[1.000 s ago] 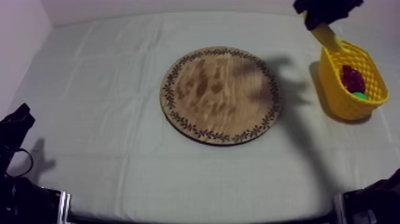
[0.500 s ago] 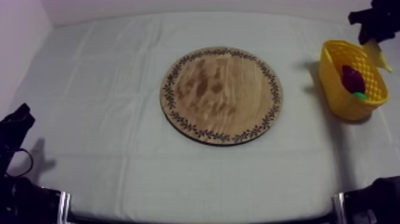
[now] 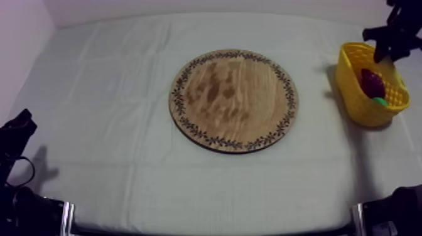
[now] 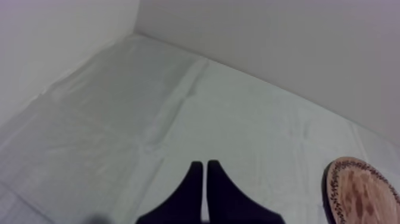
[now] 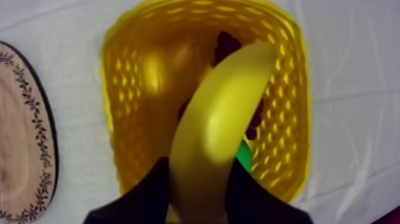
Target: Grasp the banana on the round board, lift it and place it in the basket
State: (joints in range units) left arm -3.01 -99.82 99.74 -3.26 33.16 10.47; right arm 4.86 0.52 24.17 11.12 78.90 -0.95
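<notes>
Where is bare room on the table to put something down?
The grey-white cloth is bare left of the round wooden board with patterned rim, before it, and between it and the yellow basket. The board's top is bare. Crowded: the basket, with dark fruit and a green piece inside and the right gripper holding the yellow banana above it.

Lab-like robot test setup: plain cloth-covered table (image 3: 113, 94), bare pale wall (image 4: 268, 47) far and left, black robot arm (image 3: 16, 141) near left, toy fruit (image 3: 372, 81) in yellow basket (image 3: 350, 94) far right.
</notes>
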